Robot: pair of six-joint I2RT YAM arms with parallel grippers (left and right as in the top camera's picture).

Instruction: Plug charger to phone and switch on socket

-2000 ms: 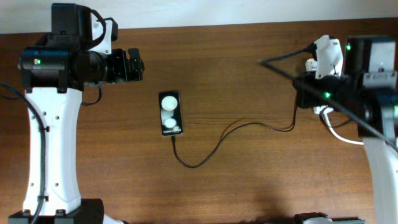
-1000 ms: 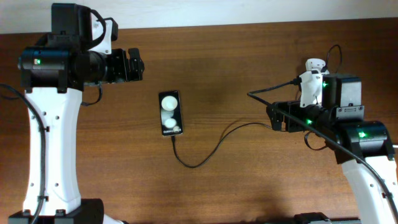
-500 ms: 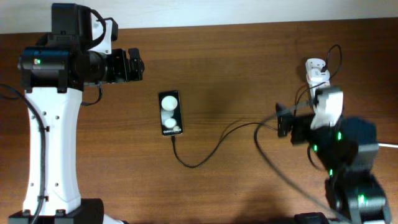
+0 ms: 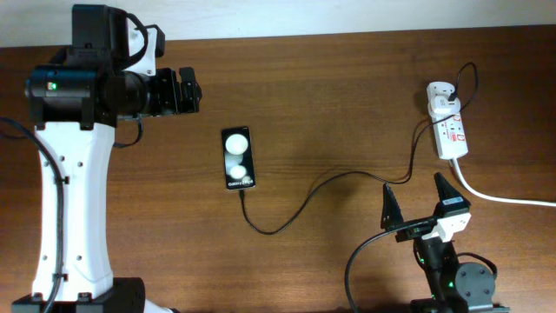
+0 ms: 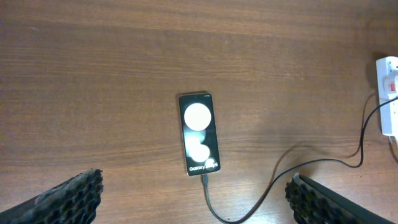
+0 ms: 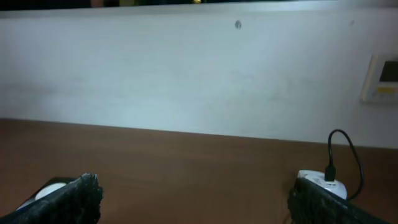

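Observation:
The black phone (image 4: 238, 159) lies flat at the table's middle, its white lettering toward the front. The charger cable (image 4: 300, 209) runs from the phone's lettered end (image 5: 204, 180), where its plug tip meets the edge, in a loop to the socket (image 4: 451, 132), a white strip with red markings at the far right. A white adapter (image 4: 439, 91) sits in the strip's far end. My left gripper (image 4: 188, 91) hangs open, high and left of the phone. My right gripper (image 4: 419, 204) stands open and empty near the front edge, well short of the socket. The switch's position is too small to read.
A thick white cord (image 4: 504, 197) leaves the socket toward the right edge. The right wrist view looks level across the table to a white wall (image 6: 186, 74), with the adapter (image 6: 320, 180) beside the right finger (image 6: 336, 202).
My right arm has drawn back from over the socket to the table's front edge, uncovering the strip. The left arm, phone and cable have not moved.

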